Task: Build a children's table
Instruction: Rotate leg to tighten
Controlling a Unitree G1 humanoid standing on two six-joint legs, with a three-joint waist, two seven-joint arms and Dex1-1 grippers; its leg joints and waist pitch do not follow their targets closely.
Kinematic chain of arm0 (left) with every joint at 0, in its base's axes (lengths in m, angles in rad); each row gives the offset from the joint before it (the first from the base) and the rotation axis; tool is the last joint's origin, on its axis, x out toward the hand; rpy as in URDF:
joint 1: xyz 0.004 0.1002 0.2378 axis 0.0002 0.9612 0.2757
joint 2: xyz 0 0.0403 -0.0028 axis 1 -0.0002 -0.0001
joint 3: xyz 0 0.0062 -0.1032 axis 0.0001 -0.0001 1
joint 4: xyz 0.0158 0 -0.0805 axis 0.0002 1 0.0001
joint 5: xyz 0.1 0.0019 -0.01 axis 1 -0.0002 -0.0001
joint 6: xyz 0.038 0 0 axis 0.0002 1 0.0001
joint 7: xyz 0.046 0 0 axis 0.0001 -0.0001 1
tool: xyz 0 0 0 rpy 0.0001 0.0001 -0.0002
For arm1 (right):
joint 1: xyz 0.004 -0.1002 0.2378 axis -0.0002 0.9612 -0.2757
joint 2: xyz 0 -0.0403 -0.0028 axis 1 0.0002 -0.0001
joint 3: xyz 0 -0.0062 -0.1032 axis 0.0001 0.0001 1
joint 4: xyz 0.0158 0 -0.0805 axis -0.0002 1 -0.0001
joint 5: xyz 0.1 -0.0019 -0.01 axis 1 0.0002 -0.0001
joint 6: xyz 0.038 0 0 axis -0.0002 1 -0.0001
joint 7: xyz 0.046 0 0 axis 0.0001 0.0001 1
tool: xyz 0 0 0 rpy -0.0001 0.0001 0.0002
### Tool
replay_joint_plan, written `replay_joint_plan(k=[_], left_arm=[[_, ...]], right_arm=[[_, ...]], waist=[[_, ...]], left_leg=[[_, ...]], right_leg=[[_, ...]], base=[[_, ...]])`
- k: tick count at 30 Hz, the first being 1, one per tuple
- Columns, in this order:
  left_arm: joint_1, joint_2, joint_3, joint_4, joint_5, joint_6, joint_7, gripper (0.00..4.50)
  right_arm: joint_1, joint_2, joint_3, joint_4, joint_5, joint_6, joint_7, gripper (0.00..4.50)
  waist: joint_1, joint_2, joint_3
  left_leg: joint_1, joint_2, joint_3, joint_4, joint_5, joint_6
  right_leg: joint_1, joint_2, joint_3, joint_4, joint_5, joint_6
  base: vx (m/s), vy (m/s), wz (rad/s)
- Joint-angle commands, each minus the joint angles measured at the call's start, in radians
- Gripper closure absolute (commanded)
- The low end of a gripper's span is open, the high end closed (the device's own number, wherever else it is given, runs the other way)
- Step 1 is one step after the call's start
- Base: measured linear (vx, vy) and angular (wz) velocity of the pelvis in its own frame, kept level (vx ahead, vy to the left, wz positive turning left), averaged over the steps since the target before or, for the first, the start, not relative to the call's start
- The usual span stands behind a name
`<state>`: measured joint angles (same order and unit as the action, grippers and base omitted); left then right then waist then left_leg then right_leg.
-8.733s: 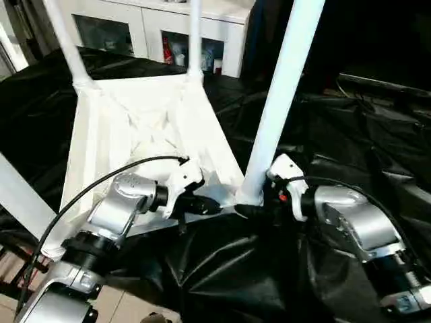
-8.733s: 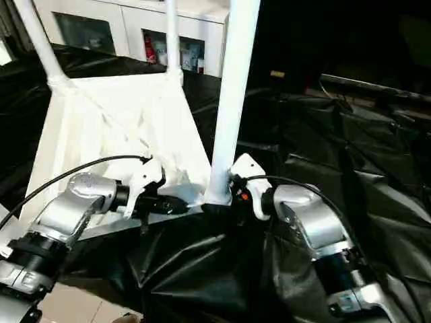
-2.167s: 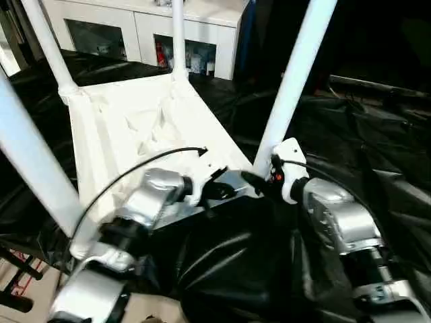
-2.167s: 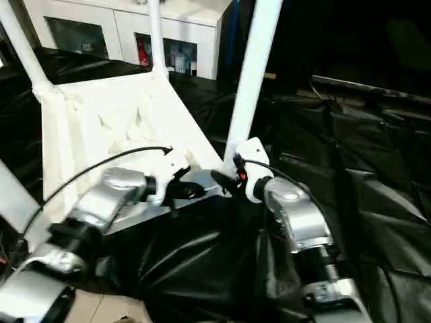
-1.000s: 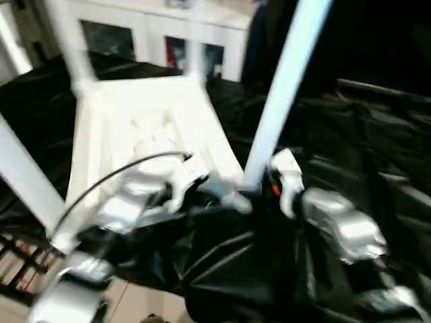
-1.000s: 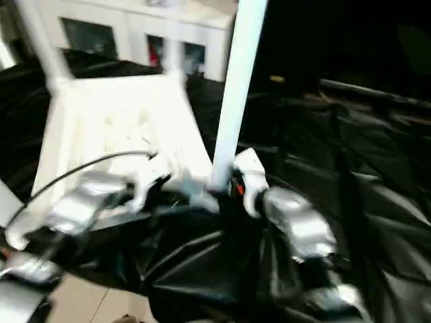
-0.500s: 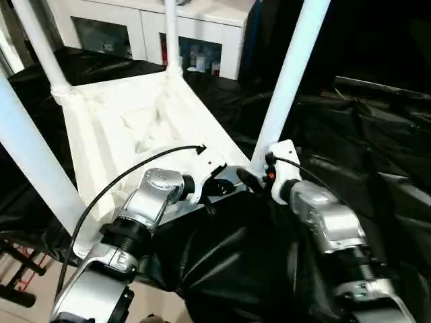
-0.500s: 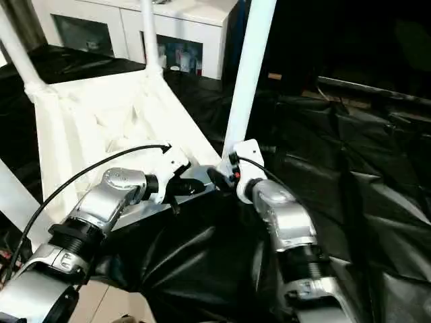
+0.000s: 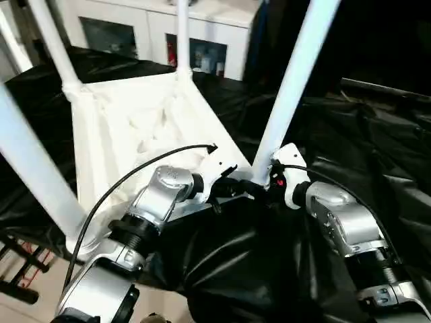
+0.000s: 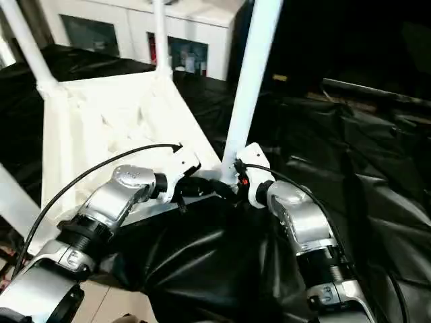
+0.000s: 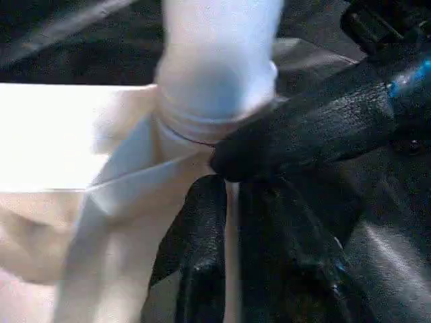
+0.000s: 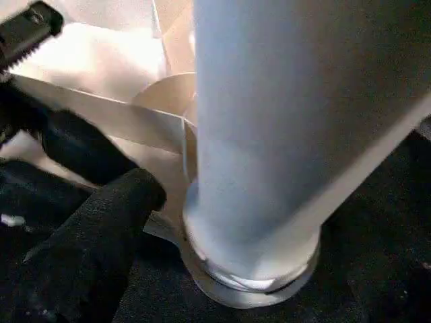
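Upturned white plastic ribbed tabletop (image 9: 135, 128) — left end effector (image 11: 229, 222) pinching its near rim; right end effector (image 9: 259, 190) spread wide beside white tapered tube leg (image 9: 286, 87).

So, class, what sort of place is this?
Probably a lived-in room turned into a workspace: white cabinets with glass doors behind, black sheeting over the work area, and an upturned table.

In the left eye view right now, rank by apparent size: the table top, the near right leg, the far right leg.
1. Table top, the largest white area.
2. Near right leg, long and thick, rising out the picture's top.
3. Far right leg, thin and short.
Nearness to the camera inflates the near leg, so the two legs' true sizes can't be compared.
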<state>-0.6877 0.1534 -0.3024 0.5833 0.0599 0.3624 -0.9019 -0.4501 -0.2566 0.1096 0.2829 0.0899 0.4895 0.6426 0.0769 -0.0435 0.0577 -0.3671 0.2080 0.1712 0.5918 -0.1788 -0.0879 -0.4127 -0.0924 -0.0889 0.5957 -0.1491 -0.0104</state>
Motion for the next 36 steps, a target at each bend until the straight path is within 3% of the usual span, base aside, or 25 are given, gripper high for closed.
replay_joint_plan(k=[1, 6, 16, 25, 29, 36], left_arm=[[-0.004, 0.006, -0.007, -0.029, 0.001, 0.013, -0.012, 3.98], [0.006, 0.046, -0.030, -0.063, 0.014, 0.042, -0.031, 4.37], [0.053, 0.107, -0.052, -0.144, 0.015, 0.072, -0.070, 4.37], [0.079, 0.129, -0.062, -0.183, 0.012, 0.086, -0.084, 4.37], [0.088, 0.138, -0.040, -0.202, -0.011, 0.090, -0.090, 3.88], [0.100, 0.169, -0.066, -0.212, 0.002, 0.094, -0.113, 3.88]], right_arm=[[-0.010, -0.005, -0.007, -0.012, 0.014, -0.010, 0.007, 0.21], [-0.009, -0.013, -0.003, -0.009, 0.016, -0.015, 0.015, 0.21], [-0.014, -0.020, -0.003, 0.005, 0.013, -0.025, 0.024, 0.21], [-0.011, -0.029, 0.006, 0.002, 0.006, -0.032, 0.034, 0.21], [-0.008, -0.031, 0.009, 0.001, 0.005, -0.035, 0.037, 0.21], [-0.010, -0.029, 0.016, 0.002, 0.006, -0.037, 0.042, 0.21]], waist=[[0.000, 0.008, -0.074], [-0.001, 0.007, -0.075], [-0.010, 0.006, -0.072], [-0.014, 0.007, -0.074], [-0.016, 0.006, -0.073], [-0.015, 0.007, -0.070]], left_leg=[[0.009, 0.019, 0.001, -0.069, -0.196, 0.019], [0.009, 0.019, 0.001, -0.070, -0.195, 0.019], [0.008, 0.019, 0.000, -0.072, -0.210, 0.012], [0.007, 0.020, 0.000, -0.071, -0.195, 0.016], [0.007, 0.020, 0.000, -0.071, -0.195, 0.017], [0.010, 0.020, 0.000, -0.073, -0.227, 0.007]], right_leg=[[0.060, -0.050, 0.046, -0.067, -0.248, -0.186], [0.060, -0.048, 0.046, -0.065, -0.230, -0.191], [0.059, -0.049, 0.046, -0.067, -0.267, -0.184], [0.060, -0.048, 0.046, -0.063, -0.239, -0.191], [0.060, -0.048, 0.046, -0.062, -0.236, -0.197], [0.056, -0.049, 0.046, -0.068, -0.299, -0.175]], base=[[0.000, 0.000, 0.00], [0.000, 0.000, 0.00], [0.000, 0.000, 0.00], [0.000, 0.000, 0.00], [0.000, 0.000, 0.00], [0.000, 0.000, 0.00]])
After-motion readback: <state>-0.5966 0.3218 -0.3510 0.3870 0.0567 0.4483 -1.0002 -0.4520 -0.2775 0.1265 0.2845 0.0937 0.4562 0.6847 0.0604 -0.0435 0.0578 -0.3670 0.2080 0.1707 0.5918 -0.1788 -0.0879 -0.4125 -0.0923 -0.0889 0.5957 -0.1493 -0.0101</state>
